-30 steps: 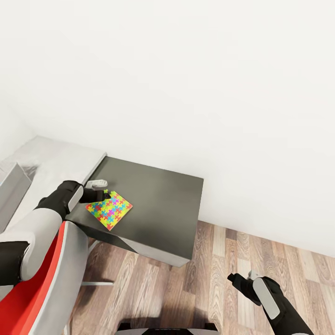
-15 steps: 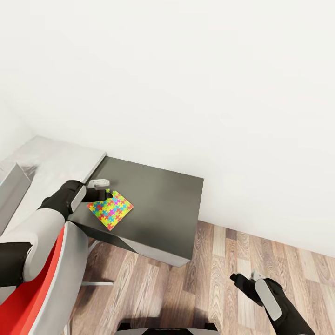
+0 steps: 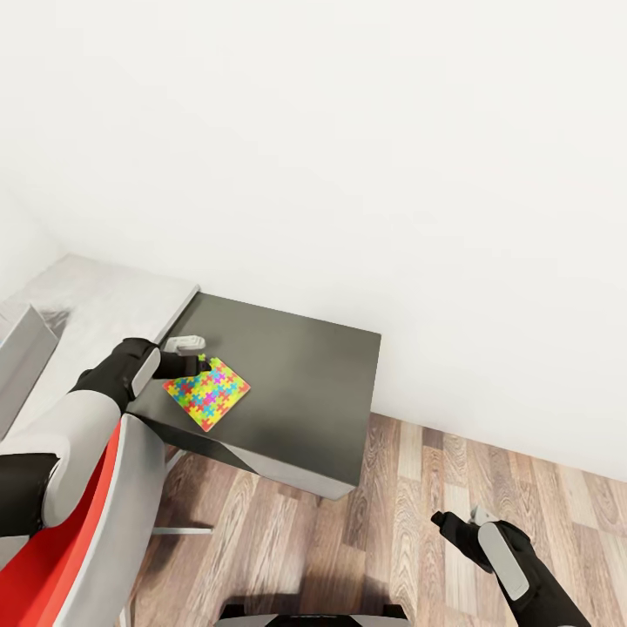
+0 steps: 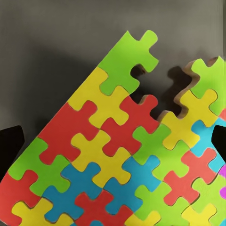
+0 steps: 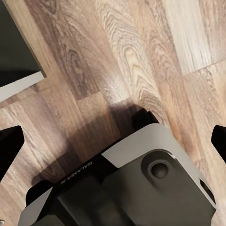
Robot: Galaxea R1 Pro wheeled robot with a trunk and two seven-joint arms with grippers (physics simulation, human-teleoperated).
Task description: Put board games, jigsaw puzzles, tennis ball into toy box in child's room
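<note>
One jigsaw puzzle (image 3: 206, 394), a flat square of yellow, red, blue and green pieces, lies on the dark grey side desk (image 3: 296, 374) near its left front edge. My left gripper (image 3: 193, 355) hovers at the puzzle's far corner, open. In the left wrist view the puzzle (image 4: 117, 155) is very close, and my left gripper (image 4: 113, 141) has a dark fingertip at each edge, spread wider than that knobbly corner. A grey sloping wall of the toy box (image 3: 19, 359) shows at the far left on the white table (image 3: 100, 300). My right gripper (image 3: 448, 525) hangs open over the floor.
A red and grey chair (image 3: 87, 540) stands under my left arm, against the side desk's front. Wood-plank floor (image 3: 418, 496) runs right of the desk, with a white wall behind. In the right wrist view my own base (image 5: 136, 188) is below the gripper, near the desk's corner (image 5: 14, 52).
My left gripper and the puzzle have shifted slightly right together, and the right gripper has sunk a little. Nothing was grasped or released.
</note>
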